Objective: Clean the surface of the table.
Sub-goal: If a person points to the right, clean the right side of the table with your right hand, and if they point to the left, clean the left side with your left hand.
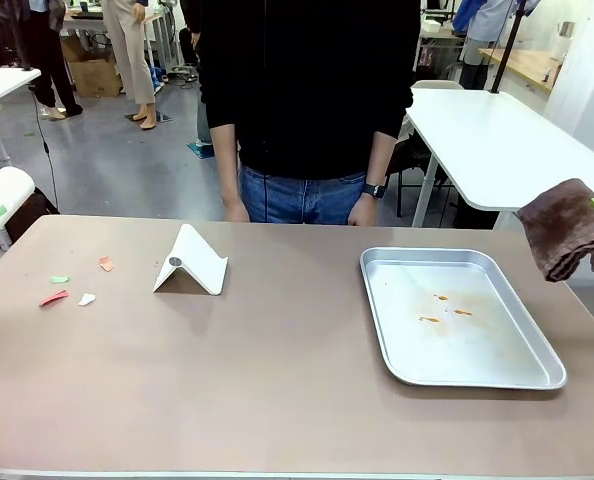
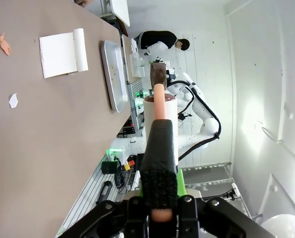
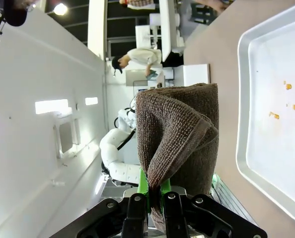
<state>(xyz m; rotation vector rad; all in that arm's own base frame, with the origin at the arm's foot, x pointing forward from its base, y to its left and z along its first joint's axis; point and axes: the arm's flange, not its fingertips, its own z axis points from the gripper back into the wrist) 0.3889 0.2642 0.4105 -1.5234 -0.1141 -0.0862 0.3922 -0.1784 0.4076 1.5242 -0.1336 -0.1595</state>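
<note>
Tan table (image 1: 277,390) before us — scraps (image 1: 72,285) lie well left of the tray (image 1: 375,290), nearer our left gripper (image 2: 160,186), clamped on a black-handled tool (image 2: 159,153); right gripper (image 3: 155,191) pinches a cloth (image 3: 180,134) right of it

floor (image 1: 107,150) grey (glossy) | white table (image 1: 497,140) right | cardboard box (image 1: 95,75) far-left

A shallow silver metal tray (image 1: 497,345) lies at right, 3 small orange crumbs (image 1: 462,312) on its smeared floor. Left of it stands a white folded stand (image 1: 192,262), tent-shaped. Farther left lie 4 paper scraps (image 1: 53,297): orange, green, red, white. A brown towel (image 1: 567,230) hangs at the right edge. A person (image 1: 307,100) in black stands opposite.
</note>
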